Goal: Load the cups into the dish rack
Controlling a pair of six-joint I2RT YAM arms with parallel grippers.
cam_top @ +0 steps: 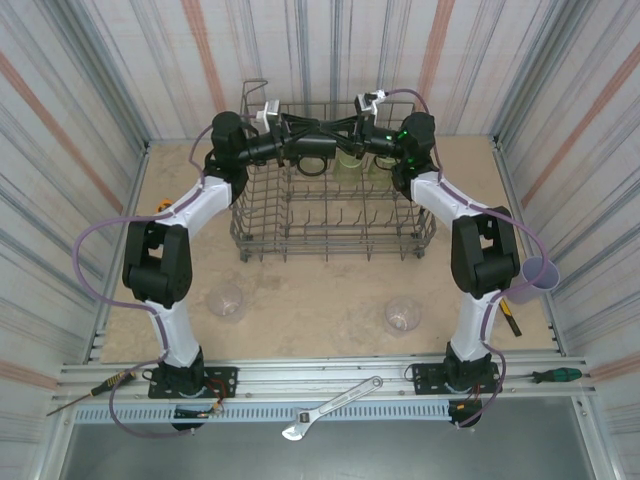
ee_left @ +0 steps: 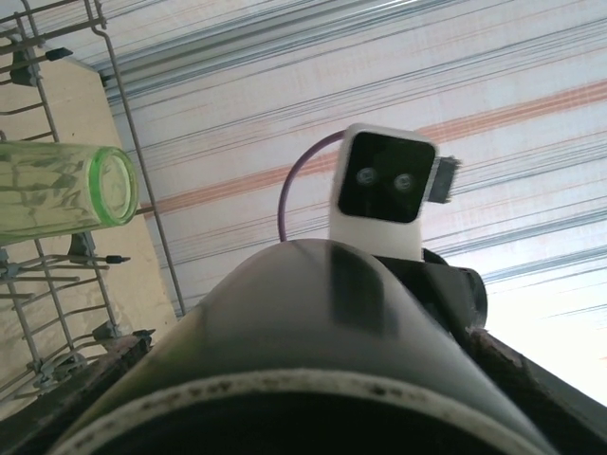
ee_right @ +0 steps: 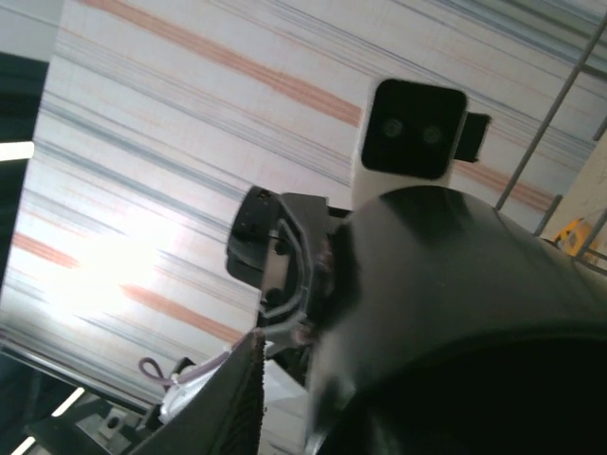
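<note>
Above the dish rack [cam_top: 262, 225], a black cup [cam_top: 313, 164] is clasped wide by the left pincer [cam_top: 298, 150]. The right pincer [cam_top: 345, 142] is met at the cup, its grip not discernible. A handover is judged in hand. Next, the cup must be lowered between the tines.

Arms [cam_top: 262, 148] crowd dish rack [cam_top: 330, 243] far end; near rows open; table [cam_top: 315, 300] betw. clear cups [cam_top: 226, 299] free.

Grey dish rack [cam_top: 330, 238], yellow-green cups [cam_top: 350, 165] (translucent), black cup [ee_left: 285, 322], lavender cup [cam_top: 540, 272], red-and-grey striped walls [cam_top: 90, 90].
</note>
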